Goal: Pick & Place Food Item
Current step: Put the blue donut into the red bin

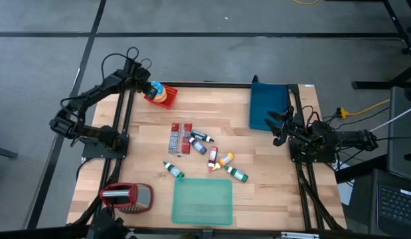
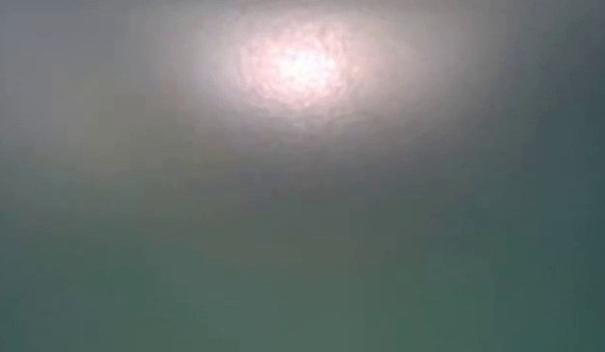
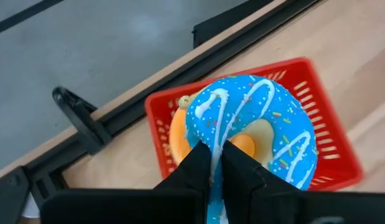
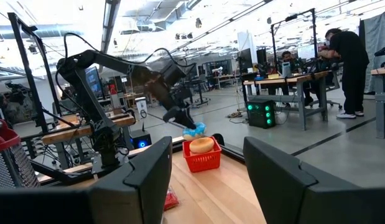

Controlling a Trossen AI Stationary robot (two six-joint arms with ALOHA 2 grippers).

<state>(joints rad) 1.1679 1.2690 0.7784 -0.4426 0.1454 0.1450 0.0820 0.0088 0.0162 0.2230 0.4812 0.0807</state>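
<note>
Gripping a blue-iced doughnut [image 3: 254, 127] by its rim, the left gripper [image 3: 216, 163] hung over the red basket [image 3: 329, 162]; right gripper [image 4: 204, 165] waited, released.

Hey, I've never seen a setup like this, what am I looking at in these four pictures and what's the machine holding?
These are two dark robot arms at a wooden table, pictured by four cameras at once. One looks straight down, one sits at table height but shows only a blur, and one rides on each arm's wrist.

The left end effector is shut on a blue-iced toy doughnut with sprinkles, holding it over a small red plastic basket at the table's far left corner; something orange already lies inside. The right end effector waits open at the right edge, holding nothing.

Also on the table are a scatter of small bottles, a green mat and a dark blue box.
</note>
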